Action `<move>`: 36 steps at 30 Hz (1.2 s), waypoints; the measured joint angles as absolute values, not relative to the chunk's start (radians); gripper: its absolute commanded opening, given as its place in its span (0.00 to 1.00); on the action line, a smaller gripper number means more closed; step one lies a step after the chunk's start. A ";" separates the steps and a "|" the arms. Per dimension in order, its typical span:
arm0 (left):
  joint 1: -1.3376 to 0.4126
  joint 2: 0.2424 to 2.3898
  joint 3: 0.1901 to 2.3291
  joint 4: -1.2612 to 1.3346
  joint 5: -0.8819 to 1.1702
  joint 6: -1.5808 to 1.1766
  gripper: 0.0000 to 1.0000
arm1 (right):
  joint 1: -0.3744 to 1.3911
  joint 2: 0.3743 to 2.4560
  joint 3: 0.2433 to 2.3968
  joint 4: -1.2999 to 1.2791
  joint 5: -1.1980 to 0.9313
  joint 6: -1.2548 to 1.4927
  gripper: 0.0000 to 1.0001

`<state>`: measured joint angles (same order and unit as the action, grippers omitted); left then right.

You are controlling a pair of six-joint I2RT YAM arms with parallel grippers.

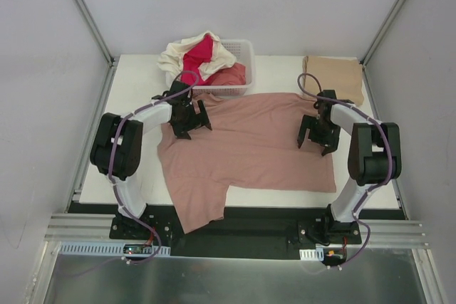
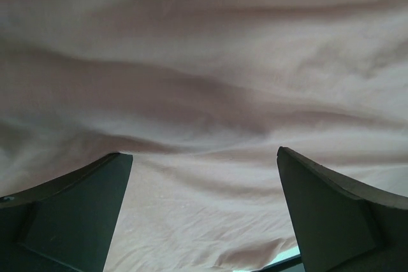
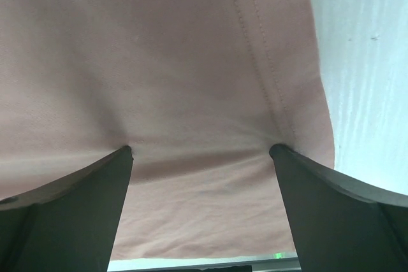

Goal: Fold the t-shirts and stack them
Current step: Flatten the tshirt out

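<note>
**Two wide-open grippers low on the pink tee, nothing pinched**

Both sets of jaws stand fully spread and hold nothing. In its wrist view the left gripper [image 2: 203,153] has soft rolling wrinkles running between its fingers. The right gripper [image 3: 200,150] has its tips apparently resting on the cloth, just inside the stitched hem [image 3: 268,81], with bare table [image 3: 363,62] beyond it.

From above, the dusty-pink t-shirt [image 1: 249,144] lies spread across the middle of the table. The left gripper [image 1: 191,120] is over its far-left corner and the right gripper [image 1: 317,133] is near its right edge.

The shirt looks light, limp and thin. It should bunch under a fingertip and drape when lifted, with no stiffness to hold a crease. The doubled hem and the seams are probably the firmest places to pinch, and a grip on flat mid-panel cloth would likely slip or catch only one layer.

One corner of the shirt [image 1: 203,211] hangs over the near table edge, so its weight may drag the cloth forward once the rest is lifted.

Open room is scarce at the back left. The white basket [image 1: 246,51] sits just behind the left gripper and holds the cream [image 1: 178,51], magenta [image 1: 199,55] and coral [image 1: 231,75] tees. A folded tan t-shirt [image 1: 333,76] occupies the far right corner, the likely place to stack. The clearest tabletop shows to the left of the shirt.
</note>
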<state>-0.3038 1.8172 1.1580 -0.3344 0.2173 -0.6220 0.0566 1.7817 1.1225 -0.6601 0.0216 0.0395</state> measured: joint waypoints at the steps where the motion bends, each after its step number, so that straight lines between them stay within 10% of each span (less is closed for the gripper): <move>1: -0.300 1.836 1.182 -0.333 0.224 -0.622 0.99 | 0.048 1.784 1.124 -0.661 0.022 0.041 0.97; 12: -0.293 1.837 1.212 -0.318 0.228 -0.601 0.99 | 0.040 1.784 1.148 -0.667 0.014 0.045 0.97; 22: -0.331 1.277 0.918 -0.359 0.203 -0.646 0.99 | 0.037 1.390 0.966 -0.625 0.032 0.129 0.97; 36: -0.924 0.839 0.532 -0.792 0.130 -1.121 0.79 | 0.010 1.021 0.705 -0.642 0.090 0.235 0.97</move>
<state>-0.9237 0.8394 0.5320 -0.7918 0.1303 -1.1210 0.0097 1.0210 0.7052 -0.6422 0.0902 0.2348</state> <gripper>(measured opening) 0.839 0.969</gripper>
